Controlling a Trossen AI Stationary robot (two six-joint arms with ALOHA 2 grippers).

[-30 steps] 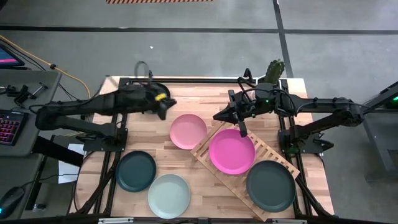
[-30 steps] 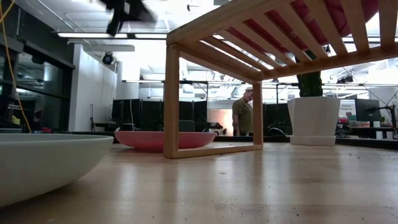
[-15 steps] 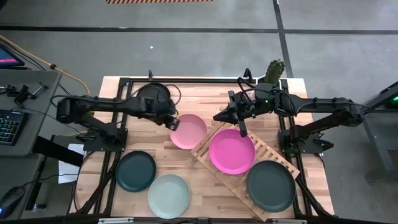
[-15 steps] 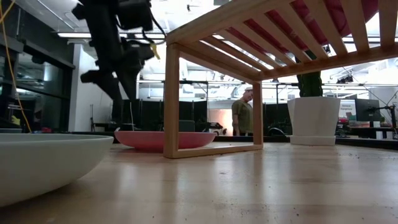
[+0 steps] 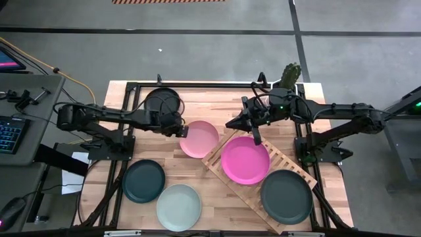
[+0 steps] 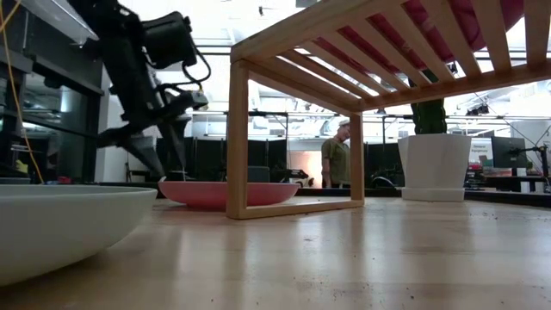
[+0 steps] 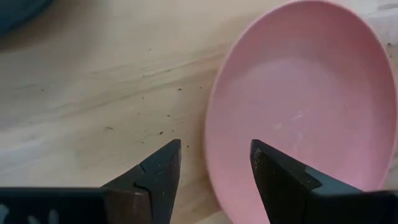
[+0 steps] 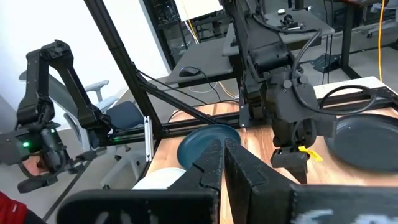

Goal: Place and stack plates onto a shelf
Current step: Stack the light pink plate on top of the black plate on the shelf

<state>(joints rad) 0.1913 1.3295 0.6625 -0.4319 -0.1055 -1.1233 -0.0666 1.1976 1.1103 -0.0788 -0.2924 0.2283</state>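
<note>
The left gripper (image 7: 211, 163), jaws apart, apparently straddles the light pink plate's (image 7: 311, 106) rim.

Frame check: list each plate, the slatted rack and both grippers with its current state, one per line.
Light pink round plate: flat on tabletop, beside rack, untouched.
Magenta round plate: lying on rack.
Black round plate: lying on rack end.
Second black plate: on tabletop, far edge.
Dark teal plate: on tabletop.
Pale mint plate: on tabletop.
Wooden slatted rack: holds two plates, unstacked.
Left gripper: jaws open at pink plate's rim.
Right gripper: jaws shut, empty, over rack.
</note>
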